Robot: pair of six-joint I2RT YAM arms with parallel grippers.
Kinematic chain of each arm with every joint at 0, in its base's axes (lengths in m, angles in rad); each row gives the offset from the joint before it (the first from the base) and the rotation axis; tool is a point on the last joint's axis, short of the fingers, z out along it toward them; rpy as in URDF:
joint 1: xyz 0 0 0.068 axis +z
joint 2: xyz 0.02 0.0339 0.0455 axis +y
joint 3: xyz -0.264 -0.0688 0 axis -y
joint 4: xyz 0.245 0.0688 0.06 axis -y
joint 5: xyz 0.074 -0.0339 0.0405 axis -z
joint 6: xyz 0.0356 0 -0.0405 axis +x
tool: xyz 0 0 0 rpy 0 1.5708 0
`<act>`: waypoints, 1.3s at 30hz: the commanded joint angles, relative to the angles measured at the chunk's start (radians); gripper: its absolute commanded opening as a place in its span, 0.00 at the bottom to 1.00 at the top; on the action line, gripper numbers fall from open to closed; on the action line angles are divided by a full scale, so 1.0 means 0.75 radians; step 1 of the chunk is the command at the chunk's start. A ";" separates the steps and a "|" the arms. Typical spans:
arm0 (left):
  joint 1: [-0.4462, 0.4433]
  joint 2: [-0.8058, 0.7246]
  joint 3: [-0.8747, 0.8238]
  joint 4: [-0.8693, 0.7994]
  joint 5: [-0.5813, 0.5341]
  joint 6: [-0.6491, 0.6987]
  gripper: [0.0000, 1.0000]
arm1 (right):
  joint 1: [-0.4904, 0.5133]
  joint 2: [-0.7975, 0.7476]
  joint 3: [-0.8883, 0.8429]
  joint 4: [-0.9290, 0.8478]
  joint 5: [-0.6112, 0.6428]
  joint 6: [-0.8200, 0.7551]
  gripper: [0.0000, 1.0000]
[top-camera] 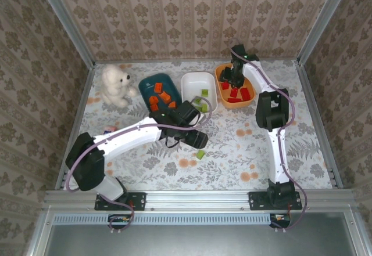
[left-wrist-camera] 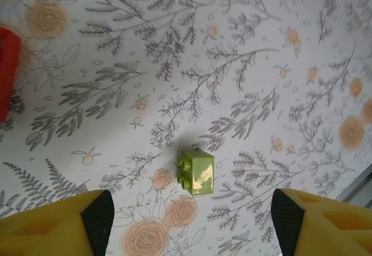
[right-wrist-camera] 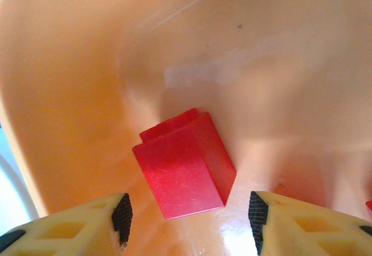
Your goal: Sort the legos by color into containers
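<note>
A light green lego [left-wrist-camera: 196, 172] lies on the flowered table [left-wrist-camera: 174, 64], and from above this lego [top-camera: 200, 154] sits alone in front of the dishes. My left gripper [left-wrist-camera: 192, 221] hovers over it, open, one finger on each side and clear of it. At the back my right gripper [right-wrist-camera: 189, 215] is down inside the orange container [right-wrist-camera: 87, 93], open, and a red lego [right-wrist-camera: 183, 172] rests loose on the dish floor between its fingers. The orange container [top-camera: 220, 70] holds red legos [top-camera: 244, 95]. The teal container [top-camera: 148, 83] holds orange ones, the white container [top-camera: 192, 80] green ones.
A white plush bear [top-camera: 116, 85] sits at the back left beside the teal dish. A red piece [left-wrist-camera: 7, 70] shows at the left edge of the left wrist view. Metal frame rails and patterned walls close in the table.
</note>
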 commanded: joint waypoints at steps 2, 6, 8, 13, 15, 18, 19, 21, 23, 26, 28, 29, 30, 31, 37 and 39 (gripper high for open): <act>-0.050 0.062 0.073 -0.092 -0.041 0.102 0.76 | 0.007 -0.211 0.012 -0.061 0.037 -0.020 0.60; -0.116 0.147 0.114 -0.121 -0.058 0.138 0.76 | 0.006 -0.506 -0.232 0.075 0.072 0.013 0.58; -0.141 0.195 0.129 -0.134 -0.078 0.137 0.75 | 0.006 -0.702 -0.421 0.172 0.091 0.052 0.58; -0.176 0.292 0.151 -0.171 -0.164 0.083 0.74 | 0.026 -1.186 -0.911 0.399 0.073 0.151 0.60; -0.178 0.326 0.159 -0.180 -0.192 0.067 0.75 | 0.039 -1.346 -1.080 0.409 0.040 0.179 0.61; -0.176 0.394 0.178 -0.199 -0.190 0.065 0.75 | 0.063 -1.566 -1.278 0.366 -0.024 0.213 0.61; -0.180 0.411 0.181 -0.199 -0.186 0.067 0.75 | 0.078 -1.629 -1.333 0.354 -0.031 0.220 0.61; -0.184 0.445 0.185 -0.187 -0.172 0.072 0.73 | 0.125 -1.768 -1.455 0.331 -0.030 0.236 0.61; -0.187 0.467 0.195 -0.182 -0.174 0.074 0.70 | 0.162 -1.875 -1.548 0.309 -0.032 0.263 0.60; -0.186 0.504 0.209 -0.177 -0.194 0.071 0.61 | 0.193 -2.020 -1.667 0.305 -0.048 0.305 0.60; -0.185 0.522 0.224 -0.175 -0.196 0.075 0.51 | 0.202 -2.083 -1.719 0.308 -0.058 0.319 0.60; -0.183 0.532 0.236 -0.178 -0.194 0.077 0.44 | 0.206 -2.105 -1.739 0.313 -0.068 0.323 0.60; -0.181 0.534 0.246 -0.176 -0.191 0.077 0.37 | 0.206 -2.118 -1.750 0.320 -0.083 0.325 0.60; -0.179 0.529 0.250 -0.172 -0.189 0.077 0.31 | 0.206 -2.125 -1.755 0.326 -0.093 0.327 0.60; -0.132 0.459 0.313 -0.209 -0.205 0.043 0.26 | 0.208 -2.129 -1.747 0.427 -0.232 0.292 0.59; -0.096 0.422 0.341 -0.226 -0.208 0.024 0.25 | 0.207 -2.129 -1.761 0.497 -0.339 0.275 0.59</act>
